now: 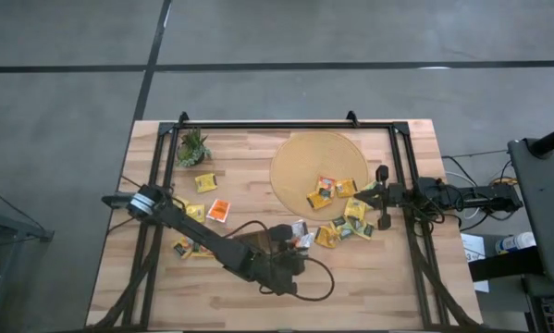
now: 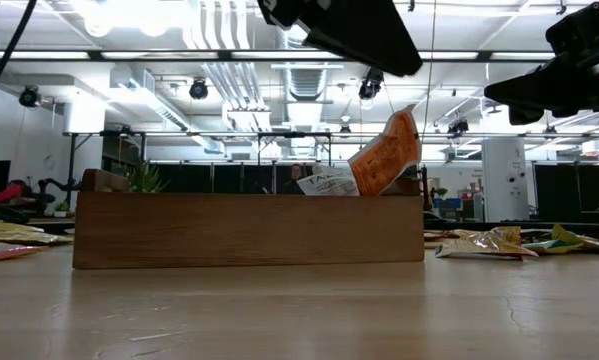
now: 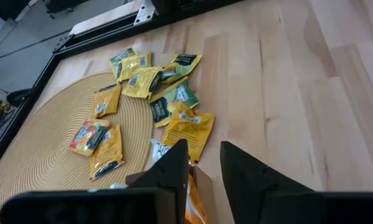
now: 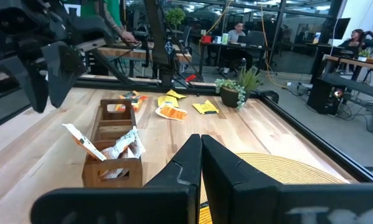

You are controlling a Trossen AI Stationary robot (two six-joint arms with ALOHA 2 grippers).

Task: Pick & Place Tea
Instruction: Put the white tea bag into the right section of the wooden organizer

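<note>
My left pincer (image 1: 300, 248) hung over the dark brown tray (image 4: 111, 146) near the front middle of the table (image 1: 369, 277), and its fingers (image 3: 174, 165) stood a little apart with nothing between them. Two tea sachets (image 2: 364, 165) already stuck up out of the tray's end, one orange and one white, both leaning. I saw the rest of the tea spread in three places: two yellow sachets and an orange one lay on the round mat (image 1: 300, 153), a loose heap (image 1: 346, 227) sat just off the mat's edge between the two arms, and a few more (image 1: 207, 196) lay scattered on the left side near the small green plant (image 1: 193, 148). My right pincer (image 1: 380, 199) waited at the right rim of the mat, close beside the heap, with its fingers (image 4: 195, 158) pressed together and holding nothing. People sat at desks in the room beyond the table.
</note>
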